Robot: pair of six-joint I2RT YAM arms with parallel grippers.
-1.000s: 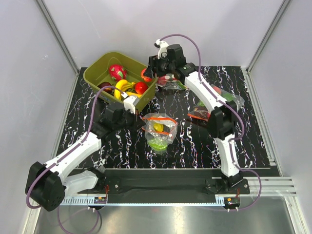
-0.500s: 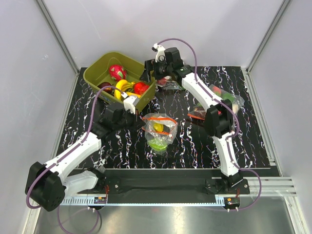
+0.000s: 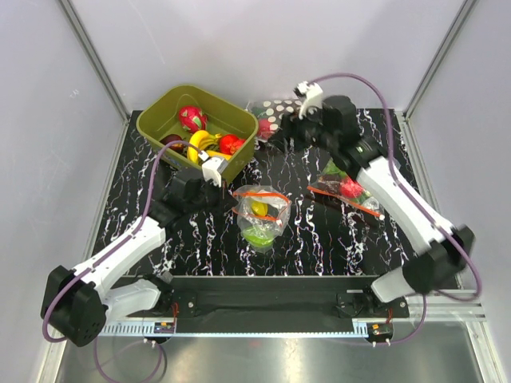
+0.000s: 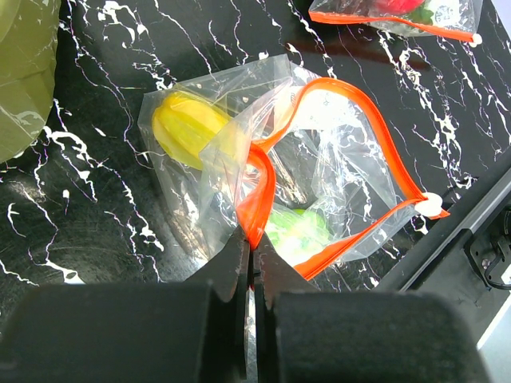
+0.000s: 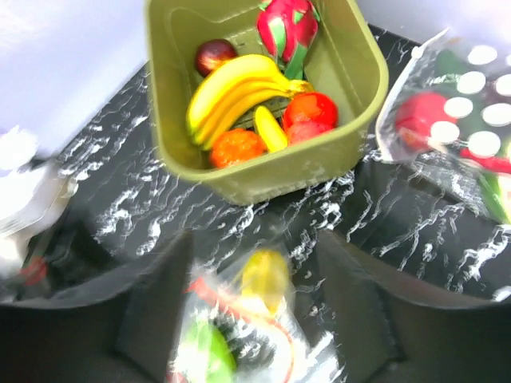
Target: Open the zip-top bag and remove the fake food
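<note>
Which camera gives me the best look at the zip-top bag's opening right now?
Left wrist. It shows the zip-top bag sharp and close, its orange zip strip spread into an open loop, the left gripper pinching the rim. Top external shows the bag small but whole; right wrist shows the bag blurred at the bottom edge.

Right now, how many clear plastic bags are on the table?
3. The open bag lies mid-table, pinched by the left gripper; the polka-dot bag sits beside the bin; the vegetable bag lies on the right. Others may be hidden.
</note>
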